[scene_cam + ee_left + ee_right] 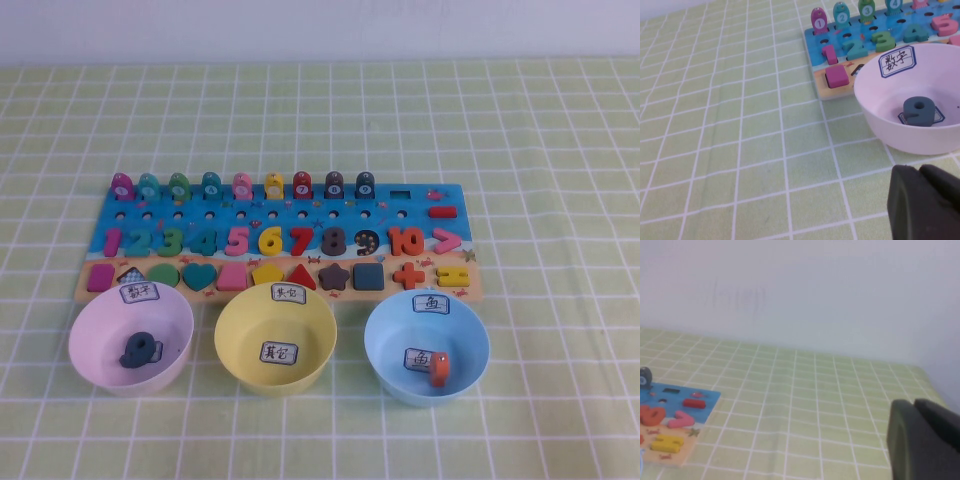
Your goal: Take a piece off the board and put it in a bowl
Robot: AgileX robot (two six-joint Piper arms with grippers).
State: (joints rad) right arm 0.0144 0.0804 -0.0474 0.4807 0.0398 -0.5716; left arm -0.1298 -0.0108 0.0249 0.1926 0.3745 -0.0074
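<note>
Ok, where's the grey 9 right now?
The grey 9 lies inside the pink bowl, the leftmost of three in the high view, just in front of the board's left end.

Left pincer (926, 202): matte black, rounded blocky body with a soft-edged outline and a shallow seam dividing two lobes (no screws, cables or markings visible). Right pincer (925, 440): same matte black finish, same rounded two-lobed form with one dividing groove; surface plain, slightly textured, unmarked.
</note>
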